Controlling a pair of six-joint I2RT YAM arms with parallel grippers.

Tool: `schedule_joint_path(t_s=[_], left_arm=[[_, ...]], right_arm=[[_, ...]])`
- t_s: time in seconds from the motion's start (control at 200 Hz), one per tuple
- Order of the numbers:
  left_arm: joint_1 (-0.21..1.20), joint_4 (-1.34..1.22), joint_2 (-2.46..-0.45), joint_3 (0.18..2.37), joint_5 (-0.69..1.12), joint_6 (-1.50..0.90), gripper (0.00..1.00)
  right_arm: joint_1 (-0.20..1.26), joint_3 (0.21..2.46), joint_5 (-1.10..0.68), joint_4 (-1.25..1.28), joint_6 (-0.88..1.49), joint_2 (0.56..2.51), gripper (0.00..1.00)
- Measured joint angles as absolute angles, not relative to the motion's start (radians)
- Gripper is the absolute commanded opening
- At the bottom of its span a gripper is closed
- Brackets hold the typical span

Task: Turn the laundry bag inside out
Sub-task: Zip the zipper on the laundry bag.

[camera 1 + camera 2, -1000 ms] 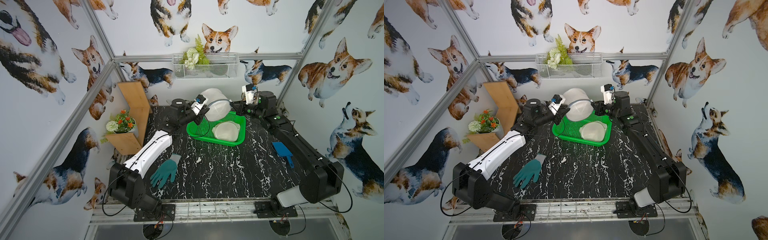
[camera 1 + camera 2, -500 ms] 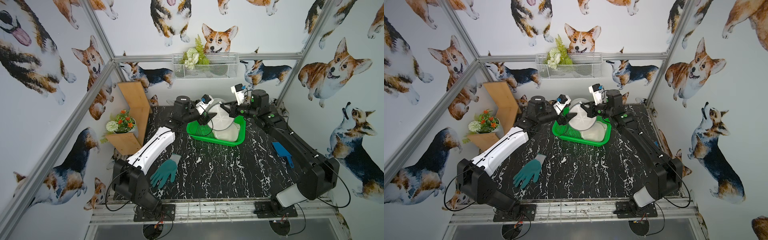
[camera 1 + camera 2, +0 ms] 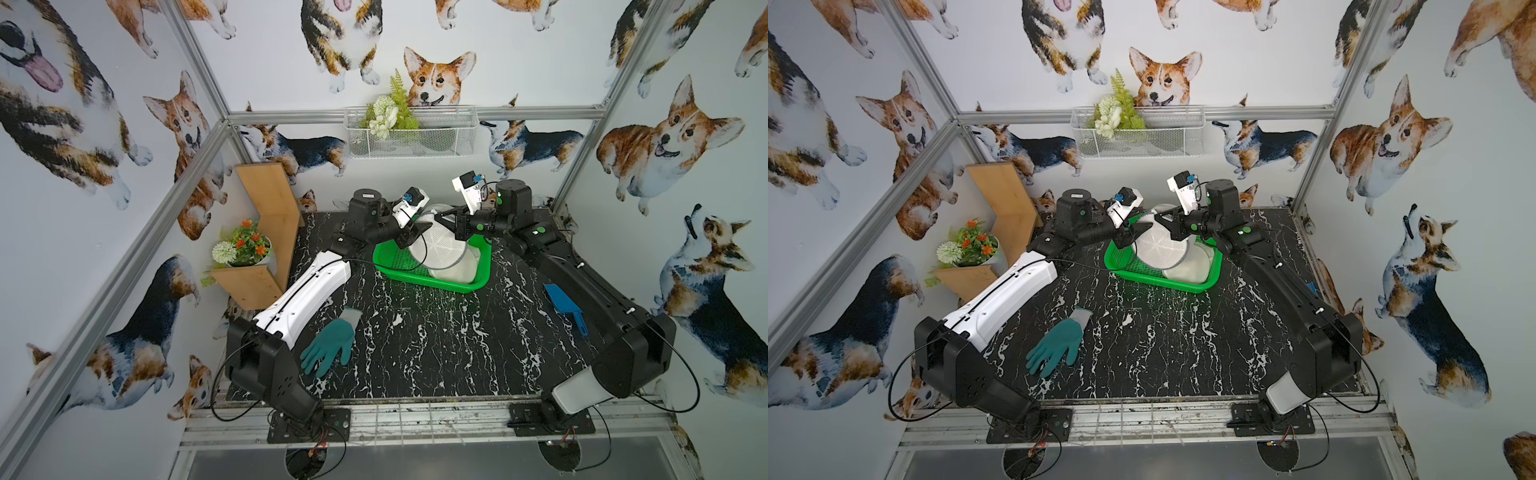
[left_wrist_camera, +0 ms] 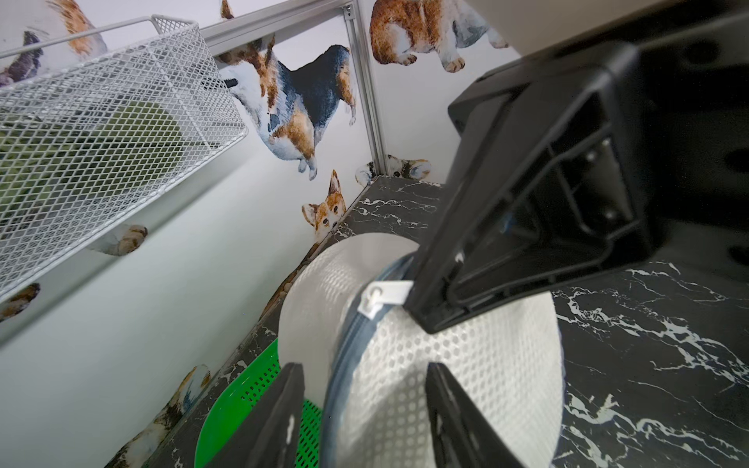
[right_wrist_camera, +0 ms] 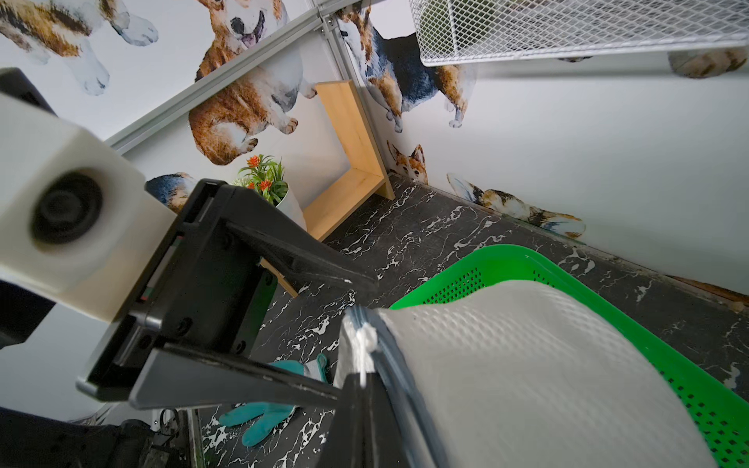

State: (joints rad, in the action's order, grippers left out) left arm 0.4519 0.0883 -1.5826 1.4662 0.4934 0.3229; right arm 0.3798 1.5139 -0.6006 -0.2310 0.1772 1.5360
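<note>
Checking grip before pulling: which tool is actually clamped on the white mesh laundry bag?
The right tool, shut on the grey zippered rim of the white mesh laundry bag; the left tool stands open astride that rim.

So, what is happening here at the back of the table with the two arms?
Both arms are working on a white mesh laundry bag over the green basket at the back of the table. The right pincer is shut on the bag's zipper edge and holds it up. The left pincer is open, its fingers on either side of that same edge, not gripping. A teal glove lies untouched near the front.
</note>
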Motion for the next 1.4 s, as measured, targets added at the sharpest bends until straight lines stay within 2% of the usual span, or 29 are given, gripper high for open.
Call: schedule_joint_path(t_s=[0.16, 0.31, 0.385, 0.49, 0.571, 0.676, 0.831, 1.076, 1.401], left_arm=[[0.451, 0.117, -1.589, 1.473, 0.483, 0.338, 0.29], [0.451, 0.139, -1.591, 1.481, 0.487, 0.345, 0.23], [0.451, 0.147, -1.593, 1.484, 0.488, 0.352, 0.22], [0.452, 0.154, -1.593, 1.484, 0.491, 0.360, 0.30], [0.452, 0.157, -1.593, 1.484, 0.490, 0.361, 0.30], [0.452, 0.165, -1.593, 1.484, 0.490, 0.368, 0.22], [0.452, 0.178, -1.594, 1.484, 0.502, 0.379, 0.00], [0.453, 0.179, -1.594, 1.484, 0.502, 0.385, 0.00], [0.449, 0.156, -1.579, 1.463, 0.501, 0.381, 0.00]], right_arm=[[0.386, 1.514, -0.600, -0.250, 0.162, 1.536, 0.00], [0.392, 1.514, -0.599, -0.255, 0.147, 1.536, 0.00], [0.396, 1.514, -0.599, -0.257, 0.137, 1.536, 0.00], [0.399, 1.510, -0.596, -0.258, 0.119, 1.531, 0.00], [0.402, 1.507, -0.593, -0.264, 0.102, 1.527, 0.00], [0.404, 1.505, -0.589, -0.273, 0.092, 1.526, 0.00], [0.405, 1.504, -0.580, -0.274, 0.088, 1.525, 0.00], [0.397, 1.459, -0.506, -0.265, 0.103, 1.498, 0.00], [0.312, 1.400, -0.439, -0.207, 0.206, 1.463, 0.00]])
